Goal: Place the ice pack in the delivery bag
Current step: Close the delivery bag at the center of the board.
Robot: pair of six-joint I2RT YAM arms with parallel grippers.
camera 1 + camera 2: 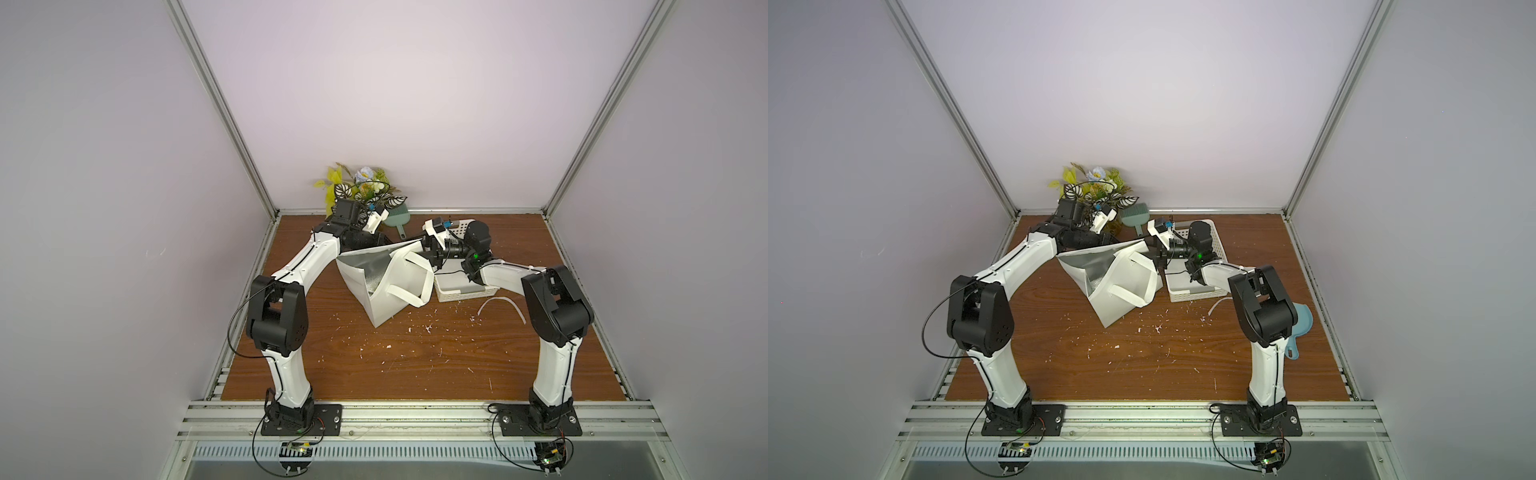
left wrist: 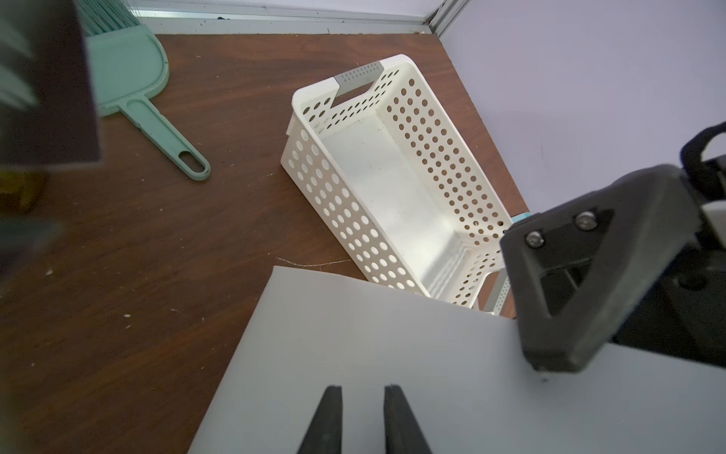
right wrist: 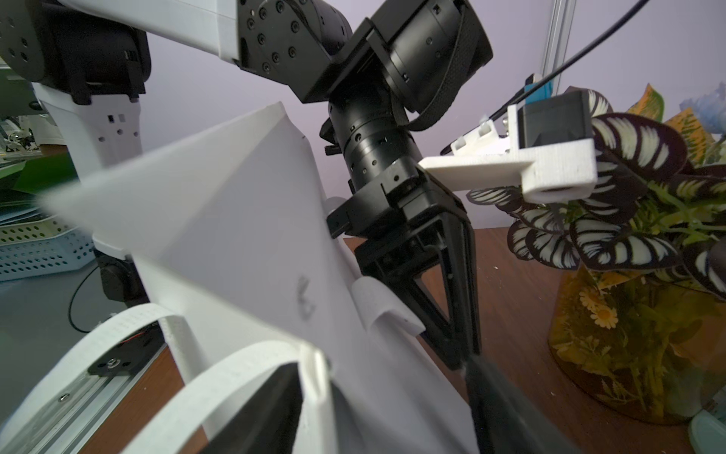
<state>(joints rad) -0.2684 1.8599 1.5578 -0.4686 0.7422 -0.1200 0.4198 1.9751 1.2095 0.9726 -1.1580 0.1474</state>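
1. the delivery bag (image 1: 386, 311) stands tilted mid-table with its foil-lined mouth open, and its right side touches the white perforated basket (image 1: 461, 296).
2. the basket's far end lies near the back wall. a mint-green brush (image 2: 129, 70) and a potted artificial plant (image 1: 361, 187) sit along that same back edge.
3. the widest open stretch of the wooden tabletop (image 1: 415, 365) runs from the bag to the front rail and bears only white flecks. a loose curved white strip (image 1: 503, 305) lies just right of the basket.
4. the left gripper (image 2: 363, 389) sits at the bag's flap with its fingers close together and a narrow gap between them. i cannot tell whether it pinches the flap.
5. the right gripper (image 3: 381, 369) is released, its jaws spread wide astride the bag's white sheet.
6. i cannot pick out the ice pack for certain. a pale crinkled patch (image 1: 1096, 286) low inside the bag may be it.
7. the right arm covers much of the basket in both top views. a light-blue scoop (image 1: 1302, 328) shows only partly, behind that arm.
8. count: two arms, two grippers, one bag with two strap handles, one basket, one brush, one scoop, one plant and one loose strip.
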